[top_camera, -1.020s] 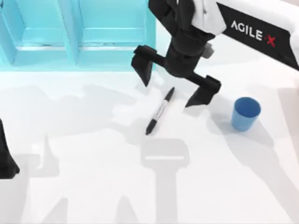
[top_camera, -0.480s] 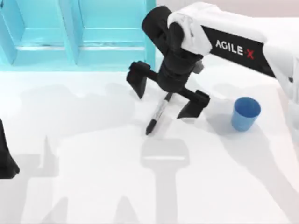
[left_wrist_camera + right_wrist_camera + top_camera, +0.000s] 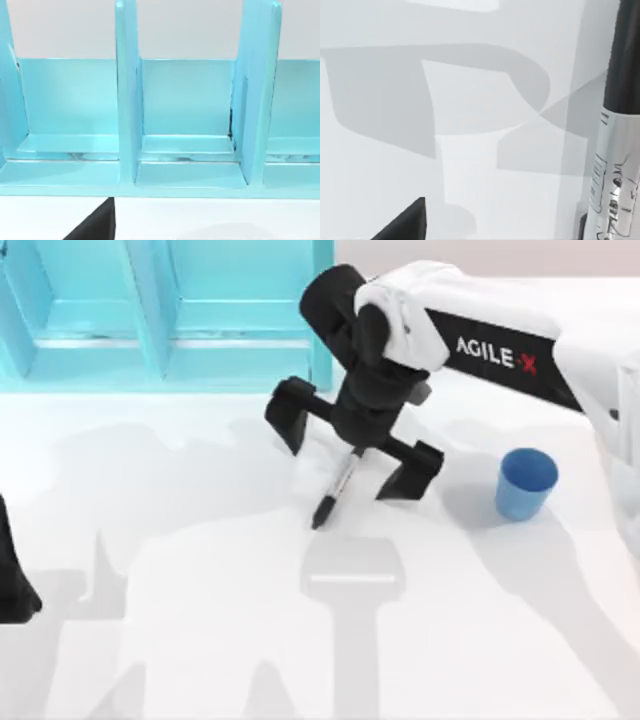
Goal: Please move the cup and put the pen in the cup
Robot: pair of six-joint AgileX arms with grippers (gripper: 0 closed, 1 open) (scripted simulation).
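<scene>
Between the spread fingers of the right claw (image 3: 350,452) lies the pen (image 3: 334,488), ungrasped.

Bare table (image 3: 200,640) all around; shelf unit (image 3: 165,315) blocks the far-left side.

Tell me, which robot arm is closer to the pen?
The right. The right gripper hangs open straddling the pen lying on the table. The left gripper sits parked at the table's far left edge, well away.
</scene>
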